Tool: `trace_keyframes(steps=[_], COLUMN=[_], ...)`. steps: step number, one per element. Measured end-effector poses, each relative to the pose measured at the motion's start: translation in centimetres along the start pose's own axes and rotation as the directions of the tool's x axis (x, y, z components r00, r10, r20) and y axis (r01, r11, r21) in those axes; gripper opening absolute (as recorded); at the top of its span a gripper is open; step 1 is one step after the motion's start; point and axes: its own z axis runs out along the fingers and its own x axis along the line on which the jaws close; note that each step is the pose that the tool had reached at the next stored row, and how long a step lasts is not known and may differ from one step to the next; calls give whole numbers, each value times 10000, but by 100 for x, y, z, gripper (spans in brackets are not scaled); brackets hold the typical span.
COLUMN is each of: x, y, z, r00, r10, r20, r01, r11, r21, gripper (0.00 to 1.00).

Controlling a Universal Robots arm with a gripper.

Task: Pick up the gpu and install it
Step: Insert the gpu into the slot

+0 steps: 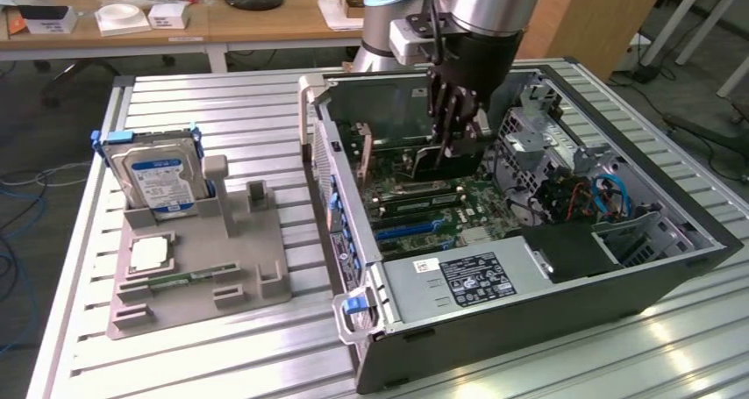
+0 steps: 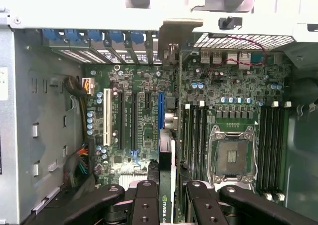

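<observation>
The black two-fingered gripper (image 2: 168, 195) pinches the thin dark GPU card (image 2: 166, 180) edge-on, just above the blue expansion slot (image 2: 161, 111) on the green motherboard (image 2: 149, 135). The risk as I see it: a slight tilt and the card's edge misses that slot or jams. The arm reaches straight down into the open grey computer case (image 1: 655, 241).

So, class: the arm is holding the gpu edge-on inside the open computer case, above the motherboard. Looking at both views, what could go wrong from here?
1. The pincer grips the gpu only along its thin edge, so the card might tilt or slip.
2. Several slots run side by side close together; the card might meet the wrong one or miss it.
3. The arm works low inside the case, near loose cables, which it might snag.
</observation>
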Motion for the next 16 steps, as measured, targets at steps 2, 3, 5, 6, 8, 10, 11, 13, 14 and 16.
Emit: trace_keyframes(steps=[2, 3, 5, 6, 8, 10, 11, 13, 14, 16], x=[7, 12, 21, 24, 31, 36, 39, 45, 47, 49], y=[1, 2, 5, 8, 11, 14, 15, 18, 19, 20], z=[14, 16, 19, 22, 27, 38, 44, 58, 66, 87], r00=[10000, 10000, 10000, 10000, 10000, 10000, 10000, 10000, 10000, 10000], r10=[-5, -6, -8, -8, -12, -17, -21, -31, -37, -43], r20=[-2, -2, -12, -20, -39, -57, -66, -77, -79, -81], r01=[5, 6, 8, 8, 12, 17, 21, 31, 37, 43], r11=[10000, 10000, 10000, 10000, 10000, 10000, 10000, 10000, 10000, 10000], r21=[-3, -4, -4, -3, -3, -4, -6, -9, -10, -17], gripper=[26, 26, 26, 26, 26, 26, 26, 26, 26, 26])
